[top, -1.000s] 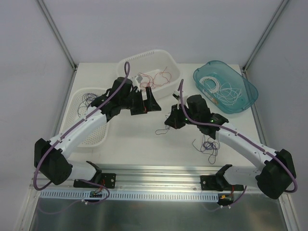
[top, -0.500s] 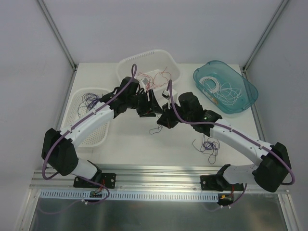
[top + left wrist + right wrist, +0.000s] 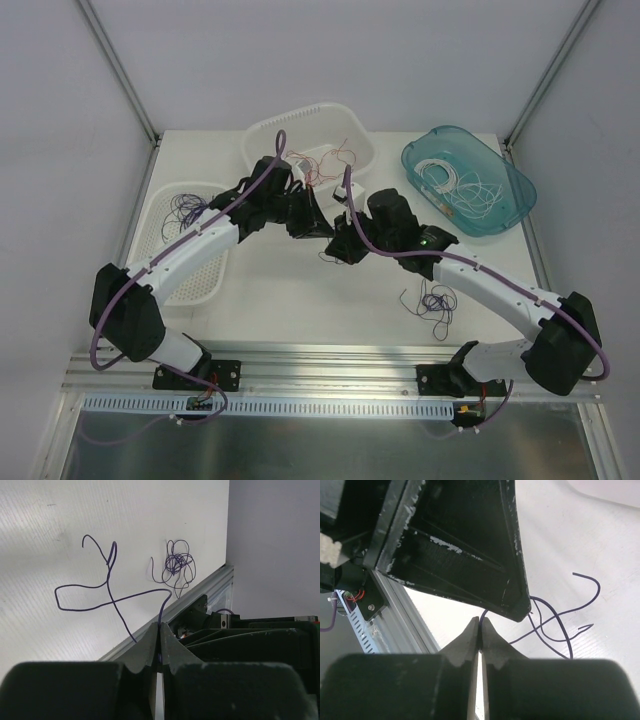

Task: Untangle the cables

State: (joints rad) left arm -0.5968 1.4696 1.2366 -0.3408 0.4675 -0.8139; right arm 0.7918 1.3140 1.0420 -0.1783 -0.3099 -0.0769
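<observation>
White tabletop (image 3: 300,300) fills my views, with grey walls behind it. The left pincer (image 3: 160,626) is pressed shut, its two tips meeting on a purple cable (image 3: 114,601) that comes straight out from between them. The right pincer (image 3: 480,621) is also closed to a hairline, with a purple strand coming out of its tips. I cannot tell whether both hold the same strand. The two pincers meet tip to tip near the middle of the tabletop, and in the right wrist view the left one's black finger hangs just over the right one's tips.

From the left pincer, the purple cable runs out in a loose loop and crosses itself in the air above the bare surface. Farther toward the near rail, well apart from that loop, a small purple tangle (image 3: 176,564) lies by the right forearm.

Beyond the pincers, at the far edge, stands a white basket (image 3: 300,112) with red cables (image 3: 325,160) in it. To its right is a teal tub (image 3: 505,205) holding white cables (image 3: 450,185). On the left side, a flat white tray (image 3: 195,285) lies partly under the left arm, with a few purple cables (image 3: 185,207) at its far end.
</observation>
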